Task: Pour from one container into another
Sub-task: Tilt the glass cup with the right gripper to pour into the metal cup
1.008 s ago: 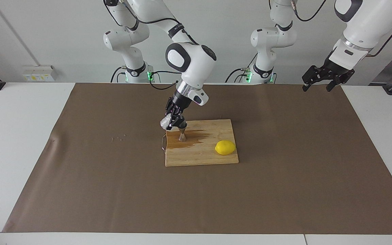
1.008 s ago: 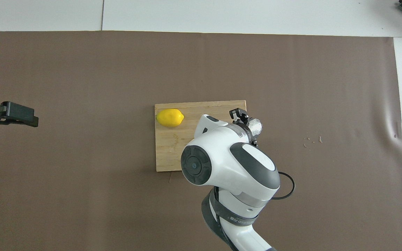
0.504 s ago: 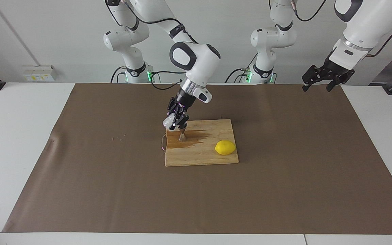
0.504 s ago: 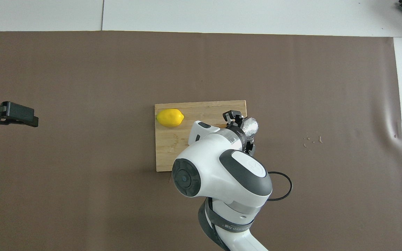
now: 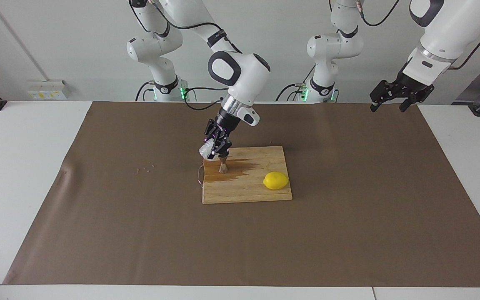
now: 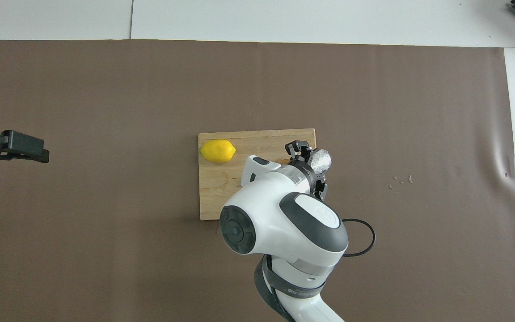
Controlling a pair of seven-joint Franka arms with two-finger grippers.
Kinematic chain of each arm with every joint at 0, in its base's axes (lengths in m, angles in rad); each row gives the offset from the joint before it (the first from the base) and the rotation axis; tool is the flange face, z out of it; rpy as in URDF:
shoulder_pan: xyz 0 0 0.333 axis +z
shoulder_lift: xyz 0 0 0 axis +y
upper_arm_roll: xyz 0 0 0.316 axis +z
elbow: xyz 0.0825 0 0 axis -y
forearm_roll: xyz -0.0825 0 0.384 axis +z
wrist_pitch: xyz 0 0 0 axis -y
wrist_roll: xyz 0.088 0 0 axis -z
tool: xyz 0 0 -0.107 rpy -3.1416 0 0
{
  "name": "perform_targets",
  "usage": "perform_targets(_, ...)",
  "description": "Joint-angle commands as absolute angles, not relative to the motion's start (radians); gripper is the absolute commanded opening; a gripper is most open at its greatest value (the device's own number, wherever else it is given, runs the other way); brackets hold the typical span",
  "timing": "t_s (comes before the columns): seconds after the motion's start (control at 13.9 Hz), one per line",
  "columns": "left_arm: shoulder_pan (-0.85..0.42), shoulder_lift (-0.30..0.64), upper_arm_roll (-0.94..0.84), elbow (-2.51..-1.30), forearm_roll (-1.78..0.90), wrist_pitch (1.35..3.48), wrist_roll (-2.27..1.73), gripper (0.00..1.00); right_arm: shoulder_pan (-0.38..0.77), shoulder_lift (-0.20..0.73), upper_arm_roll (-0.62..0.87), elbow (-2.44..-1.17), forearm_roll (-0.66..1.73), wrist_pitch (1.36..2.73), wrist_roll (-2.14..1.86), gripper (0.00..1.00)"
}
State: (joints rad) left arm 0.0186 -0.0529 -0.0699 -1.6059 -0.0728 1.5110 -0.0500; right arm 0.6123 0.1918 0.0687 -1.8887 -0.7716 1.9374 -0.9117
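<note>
My right gripper point(image 5: 215, 151) is shut on the small clear crinkly cup point(image 5: 205, 150), holding it tilted in the air. The cup point(image 6: 321, 161) hangs just above the corner of the wooden board point(image 5: 248, 192) at the right arm's end. The steel hourglass jigger point(image 5: 223, 166) stands upright on the board right under the gripper. From overhead the arm hides the jigger. My left gripper point(image 5: 388, 107) waits open, high over the left arm's end of the table, and shows at the overhead view's edge point(image 6: 38, 153).
A yellow lemon point(image 5: 276, 181) point(image 6: 217, 151) lies on the board point(image 6: 215, 197) toward the left arm's end. A dark wet stain point(image 5: 242, 168) spreads across the board from the jigger. Crumbs point(image 5: 145, 169) lie on the brown mat toward the right arm's end.
The right arm has drawn back and risen slightly with the cup, mostly in the first half second. The left arm has not moved.
</note>
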Motion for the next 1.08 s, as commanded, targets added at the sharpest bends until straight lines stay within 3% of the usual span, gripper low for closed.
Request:
perform_targets(0.0,0.005,-0.084,-0.054,-1.641,-0.078,1.509,-0.046,1.0,0.609,0.176,0.072,-1.904,-0.804,1.941,-0.907,0.0)
perform_targets(0.58,0.003,-0.086,-0.054,-1.641,-0.078,1.509,-0.046,1.0,0.568,0.176,0.071,-1.864,-0.616,1.933,-0.908,0.0)
perform_targets(1.01,0.003,-0.086,-0.054,-1.641,-0.078,1.509,-0.046,1.0,0.453,0.17,0.071,-1.859,-0.43,1.95,-0.966,0.0)
